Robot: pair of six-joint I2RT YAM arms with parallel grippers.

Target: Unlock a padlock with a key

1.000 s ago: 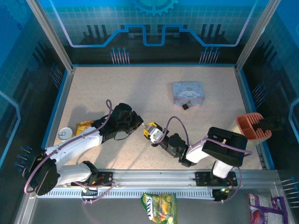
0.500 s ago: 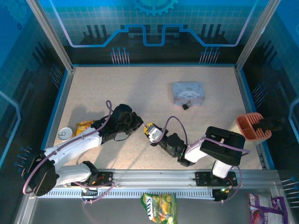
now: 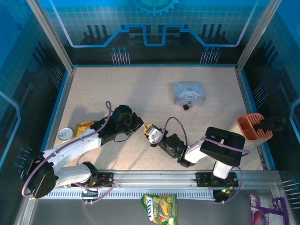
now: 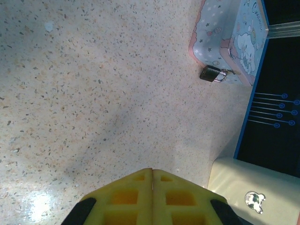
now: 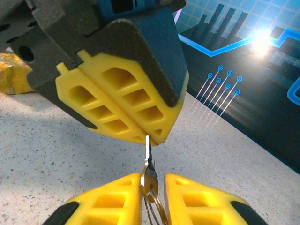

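Overhead, at the far left of the speckled table (image 3: 140, 89), we note a small white round item (image 3: 65, 134), with the orange-yellow snack packet (image 3: 84, 126) just beside it. Next comes the left gripper (image 3: 139, 123), stretched rightward and facing the right gripper (image 3: 149, 129) almost tip to tip near the table's middle front.

Left claw: its yellow fingers (image 4: 126, 201) are pressed flat together, the seam fully closed in its own wrist view. The right wrist view shows the key (image 5: 149, 174) standing upright, the tip of its blade pinched at the very point of those closed fingers.

Right claw: parted by a narrow slot only. The key's head and ring sit in that slot, lying against the finger (image 5: 110, 204) on the picture's left. A dark sliver of space separates them from the other finger, so we record this claw as slightly open and not clamped. The key is thus off the table, held up between the two claws.

Further right, well apart from both grippers, the padlock (image 3: 186, 106) lies on the table at the near edge of the pale blue tin (image 3: 189, 92), shackle pointing toward it; whether they touch we cannot tell. At the far right edge sits an orange-red rack (image 3: 252, 127)
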